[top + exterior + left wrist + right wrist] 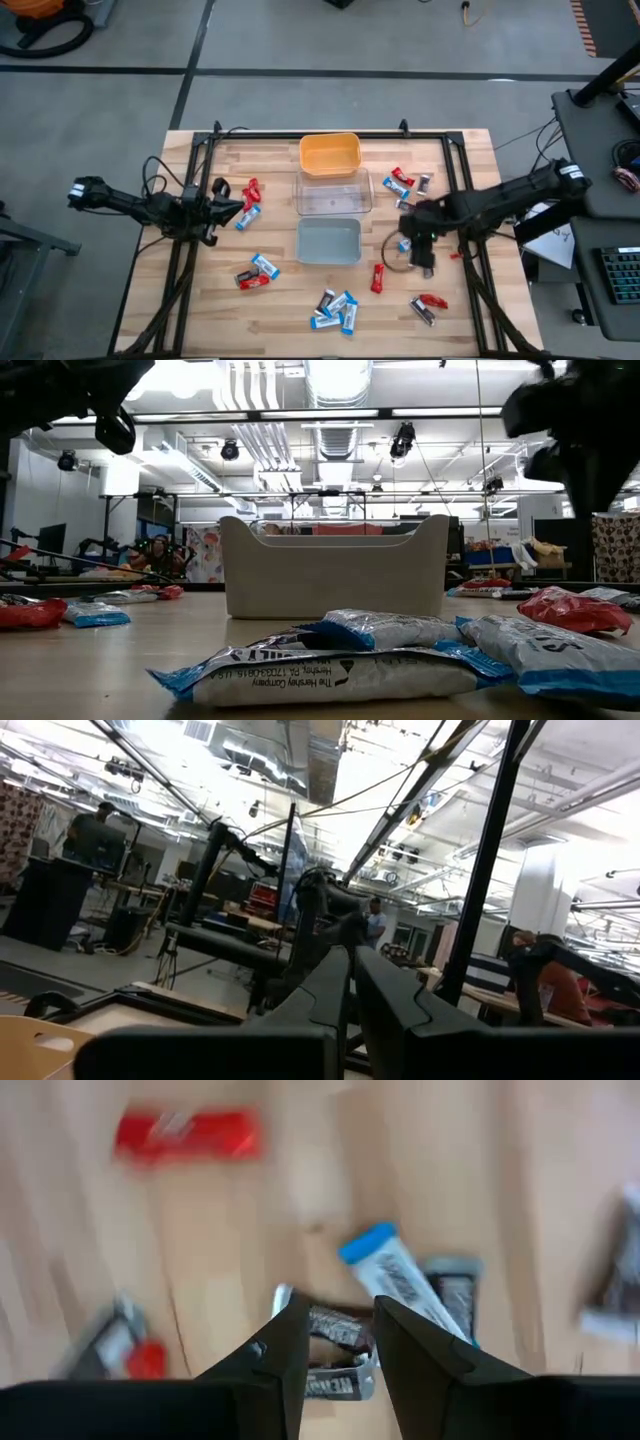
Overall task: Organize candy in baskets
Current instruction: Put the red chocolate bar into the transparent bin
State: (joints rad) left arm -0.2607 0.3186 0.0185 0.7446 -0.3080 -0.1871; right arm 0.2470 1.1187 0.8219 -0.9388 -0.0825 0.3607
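Three baskets stand in a row at the table's middle: orange (330, 155) farthest, clear (333, 192), and grey-blue (329, 240) nearest. All three look empty. Wrapped candy lies scattered on the wood: red and blue bars (248, 200) at the left, a blue-and-dark cluster (335, 310) near the front edge, and more bars (405, 183) at the far right. My right gripper (424, 266) hangs open above the table right of the grey-blue basket, pointing steeply down. In its wrist view a dark bar (335, 1328) and a blue-and-white bar (400, 1280) lie below the fingers. My left gripper (232, 210) is shut and raised at the left.
A black frame (330, 133) runs along the far edge and down both sides of the table. A thin cable loop hangs beside my right gripper. A red bar (378, 278) and a red-and-dark pair (428, 305) lie in front of it.
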